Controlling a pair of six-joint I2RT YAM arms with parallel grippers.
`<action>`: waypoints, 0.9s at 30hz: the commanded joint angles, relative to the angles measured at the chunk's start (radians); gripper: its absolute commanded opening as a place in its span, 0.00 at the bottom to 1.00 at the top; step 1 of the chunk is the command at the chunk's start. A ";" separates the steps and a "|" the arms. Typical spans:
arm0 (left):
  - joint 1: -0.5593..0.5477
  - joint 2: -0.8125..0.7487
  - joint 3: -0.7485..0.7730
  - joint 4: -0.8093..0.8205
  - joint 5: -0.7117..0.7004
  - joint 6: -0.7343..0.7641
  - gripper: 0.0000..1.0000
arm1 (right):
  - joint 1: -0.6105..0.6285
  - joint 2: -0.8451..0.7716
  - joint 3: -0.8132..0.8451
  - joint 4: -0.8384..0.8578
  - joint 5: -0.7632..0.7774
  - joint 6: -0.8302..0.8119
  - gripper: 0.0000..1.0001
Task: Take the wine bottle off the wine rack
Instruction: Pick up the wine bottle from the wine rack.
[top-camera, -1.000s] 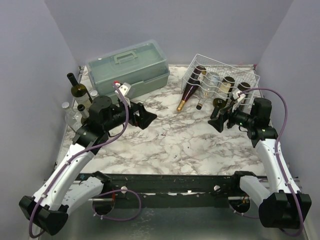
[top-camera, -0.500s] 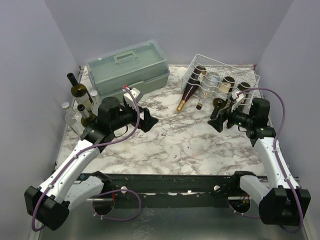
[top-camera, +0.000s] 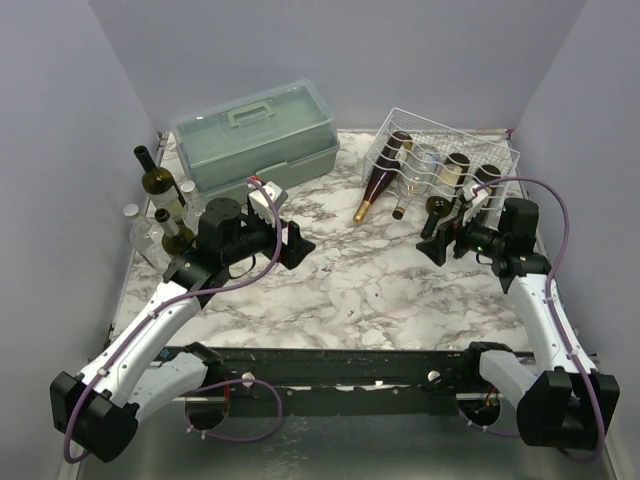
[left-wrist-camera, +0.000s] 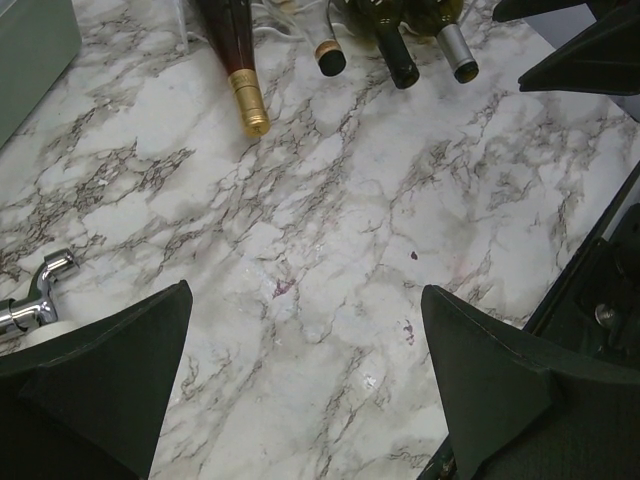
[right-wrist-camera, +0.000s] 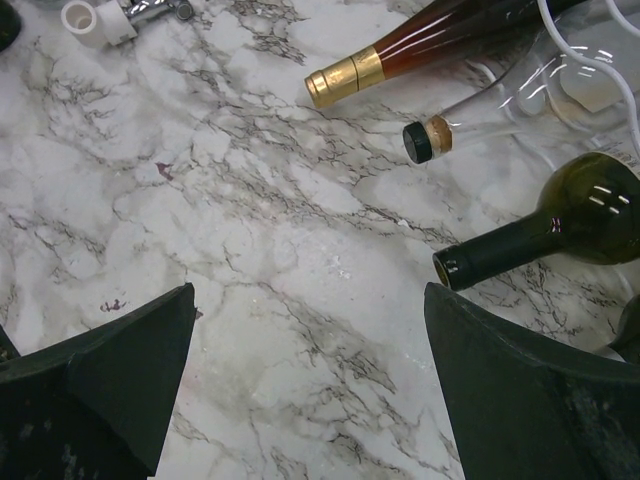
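Top external view puts the white thin-wire wine rack (top-camera: 445, 150) at the far right of your white marble-patterned table (top-camera: 370, 290). Four bottles lie in it side by side, their necks pointing toward the near left. Leftmost is the amber glass bottle with a gold foil neck (top-camera: 378, 185), and its neck juts out past the rack's front and down onto the marble. Next to it you have the clear glass bottle with a dark cap (right-wrist-camera: 440, 135), then the dark green glass bottle (right-wrist-camera: 560, 225), then the silver-capped bottle (left-wrist-camera: 455, 55) at the right end. All four are in the rack, none lifted out. Your right gripper (top-camera: 432, 238) hangs just in front of the rack's near edge, by the green bottle's mouth. On the right wrist view its fingers are spread wide with only marble between them, and the green bottle's mouth sits just beyond one fingertip; you cannot tell from here whether they touch. Your left gripper (top-camera: 295, 240) is over the middle-left of the table, well apart from the rack. Its fingers are also spread wide over bare marble, holding nothing. Behind it stands the grey-green plastic toolbox with a handle (top-camera: 255, 135), and a cluster of upright glass bottles (top-camera: 160, 200) lines the table's left edge.
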 joint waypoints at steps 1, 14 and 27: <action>-0.004 0.016 0.003 0.017 0.014 -0.001 0.99 | -0.014 0.003 -0.020 0.029 0.015 -0.024 1.00; -0.004 -0.030 -0.004 0.017 -0.029 0.017 0.99 | -0.051 -0.008 -0.036 0.044 0.034 -0.027 1.00; -0.004 -0.070 -0.005 0.016 -0.040 0.012 0.99 | -0.069 0.017 -0.016 0.022 0.090 0.048 1.00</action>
